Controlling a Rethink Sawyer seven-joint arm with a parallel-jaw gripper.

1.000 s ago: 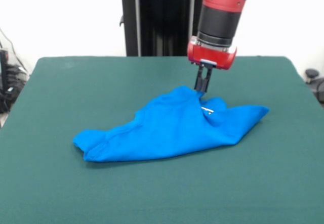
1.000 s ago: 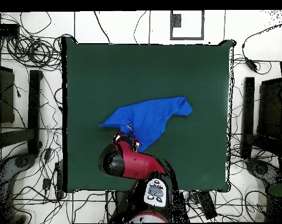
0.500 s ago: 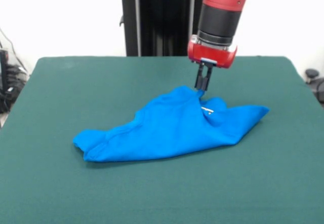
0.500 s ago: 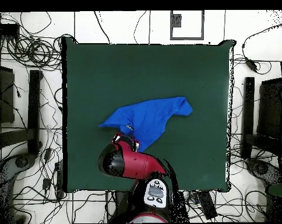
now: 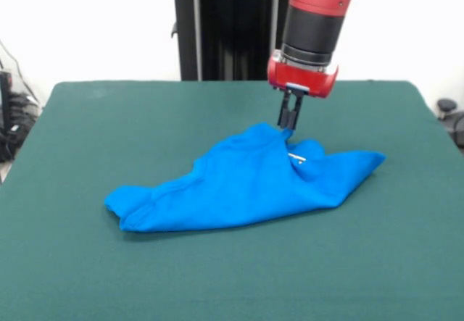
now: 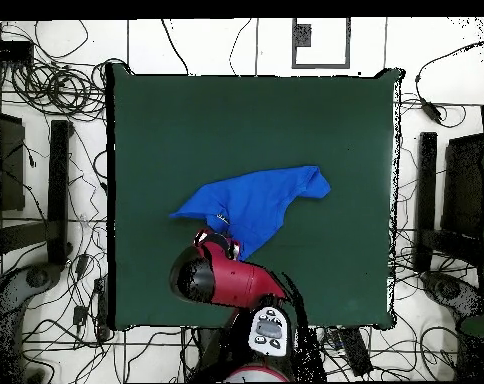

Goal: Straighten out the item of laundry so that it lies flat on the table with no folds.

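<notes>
The item of laundry point(image 5: 243, 180) — a bright blue T-shirt — lies crumpled in a long folded heap near the middle of the surface point(image 5: 87, 263), one pointed end reaching toward a side edge, a bunched end toward the other. The tool point(image 5: 288, 124) hangs at the shirt's raised peak near the collar, its fingers narrow and close together — whether they pinch cloth I cannot tell.

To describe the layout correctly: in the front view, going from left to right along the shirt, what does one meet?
Bare table → bunched end of the T-shirt → gripper → shirt's pointed corner
</notes>
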